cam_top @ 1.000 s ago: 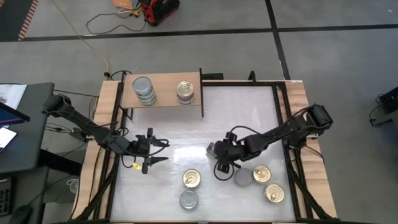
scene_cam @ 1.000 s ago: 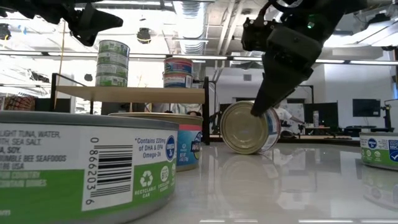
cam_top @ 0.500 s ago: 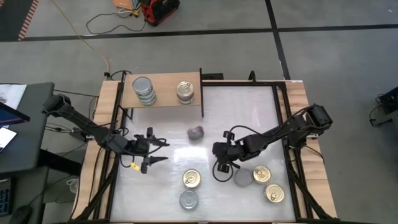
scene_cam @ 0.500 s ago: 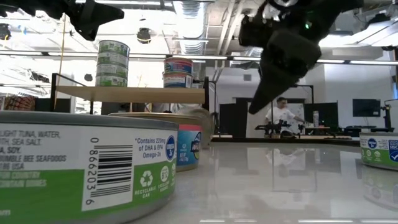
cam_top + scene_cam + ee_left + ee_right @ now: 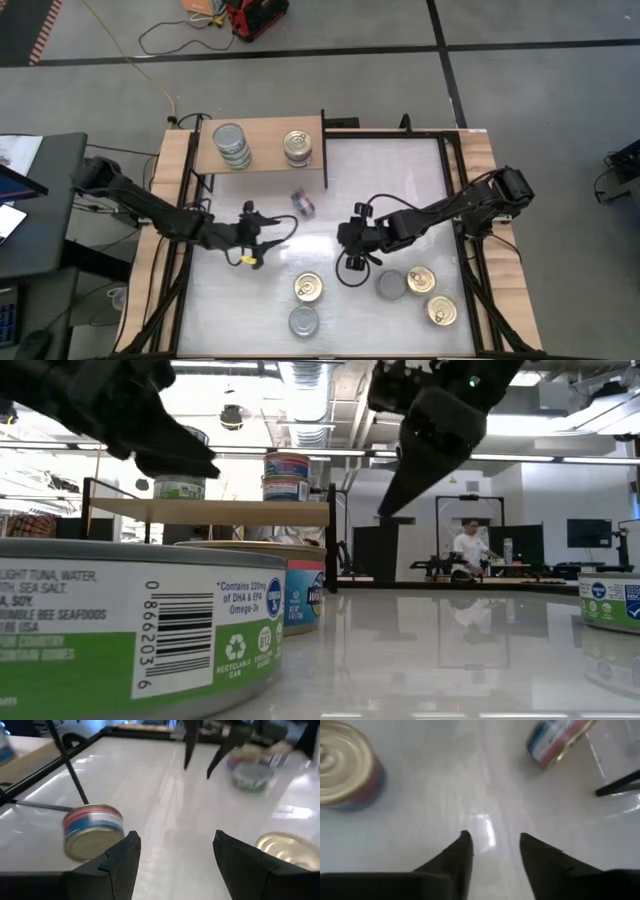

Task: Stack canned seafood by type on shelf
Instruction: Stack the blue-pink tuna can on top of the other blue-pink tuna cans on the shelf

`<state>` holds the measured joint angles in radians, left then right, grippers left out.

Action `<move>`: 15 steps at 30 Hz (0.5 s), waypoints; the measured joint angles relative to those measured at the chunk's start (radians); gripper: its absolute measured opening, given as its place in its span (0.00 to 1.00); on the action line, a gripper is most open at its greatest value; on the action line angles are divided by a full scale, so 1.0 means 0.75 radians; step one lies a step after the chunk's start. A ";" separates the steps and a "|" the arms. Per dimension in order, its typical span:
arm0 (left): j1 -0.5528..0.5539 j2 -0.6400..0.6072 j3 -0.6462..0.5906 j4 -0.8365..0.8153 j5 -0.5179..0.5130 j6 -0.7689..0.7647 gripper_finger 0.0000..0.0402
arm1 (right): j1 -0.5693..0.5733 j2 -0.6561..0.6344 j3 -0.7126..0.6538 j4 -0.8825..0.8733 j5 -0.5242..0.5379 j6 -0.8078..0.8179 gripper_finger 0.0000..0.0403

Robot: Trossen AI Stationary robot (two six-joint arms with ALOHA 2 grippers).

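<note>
The shelf, a light wooden board, stands at the counter's far left corner with two tin stacks: silver-lidded and gold-lidded. One red-and-blue tin lies on its side just before the shelf. Five tins sit upright near the front edge.
</note>
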<state>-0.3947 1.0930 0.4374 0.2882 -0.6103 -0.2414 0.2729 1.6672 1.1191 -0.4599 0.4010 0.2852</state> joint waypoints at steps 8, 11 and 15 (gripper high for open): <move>0.082 0.138 0.142 -0.159 -0.021 0.030 0.60 | -0.058 0.007 -0.184 0.285 0.023 0.003 0.70; 0.127 0.200 0.138 -0.158 -0.034 0.115 0.60 | -0.073 0.007 -0.193 0.340 0.069 0.000 0.72; 0.157 0.267 0.142 -0.172 -0.031 0.235 0.60 | -0.070 0.007 -0.192 0.469 0.069 -0.063 0.73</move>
<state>-0.2768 1.2929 0.5439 0.1593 -0.6338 -0.0650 0.2207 1.6726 0.9749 -0.1081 0.4530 0.2380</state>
